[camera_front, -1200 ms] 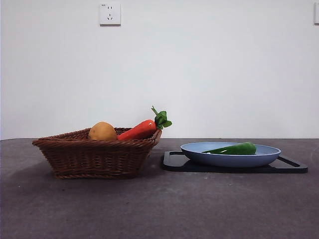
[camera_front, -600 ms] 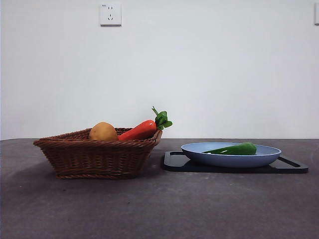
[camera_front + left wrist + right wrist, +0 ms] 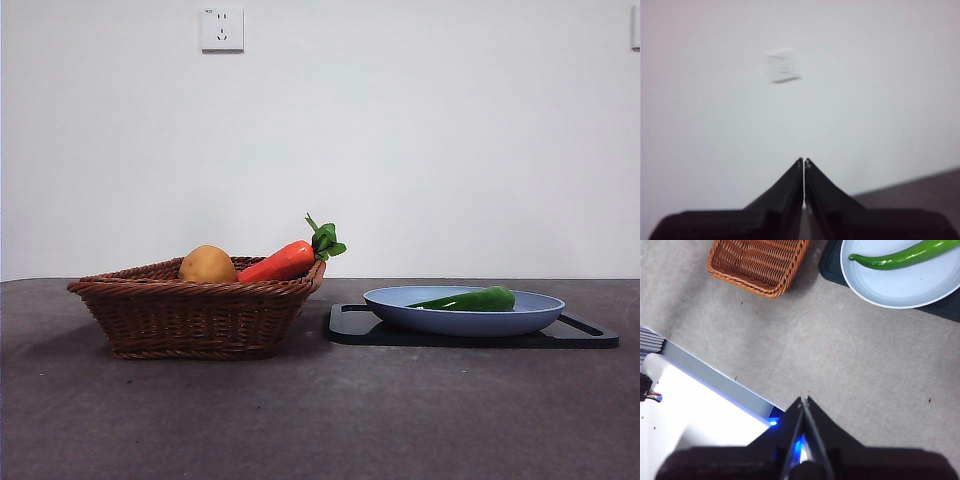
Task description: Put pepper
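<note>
Plain white wall (image 3: 420,150) behind dark grey table (image 3: 320,420). White power socket (image 3: 222,28) high on wall, left of centre. Edge of second white fitting (image 3: 635,25) at top right corner. Even, soft light.

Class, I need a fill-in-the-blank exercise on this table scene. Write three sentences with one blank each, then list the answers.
1. The pepper lies on the blue ____.
2. The carrot and the potato sit in the wicker ____.
3. The plate rests on a tray coloured ____.

Missing words: plate; basket; black
</note>
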Robot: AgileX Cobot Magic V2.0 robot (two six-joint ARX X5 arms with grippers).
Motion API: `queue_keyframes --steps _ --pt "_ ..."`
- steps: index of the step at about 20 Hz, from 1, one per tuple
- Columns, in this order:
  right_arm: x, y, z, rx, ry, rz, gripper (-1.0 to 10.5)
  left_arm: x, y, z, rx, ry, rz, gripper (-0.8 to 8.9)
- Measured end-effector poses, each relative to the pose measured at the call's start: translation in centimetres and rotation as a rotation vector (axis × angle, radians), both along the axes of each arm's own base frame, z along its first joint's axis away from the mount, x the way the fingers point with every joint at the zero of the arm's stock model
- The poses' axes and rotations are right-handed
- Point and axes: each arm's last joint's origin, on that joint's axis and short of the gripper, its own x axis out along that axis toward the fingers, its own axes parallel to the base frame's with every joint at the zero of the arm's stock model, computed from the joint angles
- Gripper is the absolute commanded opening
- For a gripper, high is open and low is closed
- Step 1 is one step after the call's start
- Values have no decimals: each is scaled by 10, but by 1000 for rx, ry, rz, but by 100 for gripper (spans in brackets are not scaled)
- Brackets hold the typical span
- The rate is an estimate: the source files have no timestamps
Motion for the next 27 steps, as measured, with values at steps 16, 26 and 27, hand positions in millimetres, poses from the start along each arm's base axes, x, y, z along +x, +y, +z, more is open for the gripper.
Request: queue_keyframes --steps 16,26,27 --pt "0 0 0 0 0 0 11 -8 19 -239 -112 206 162 8" --pt "0 0 0 0 0 0 11 -9 19 -264 -144 272 164 8" --pt "0 0 0 0 0 0 11 -10 19 -266 -143 293 165 8"
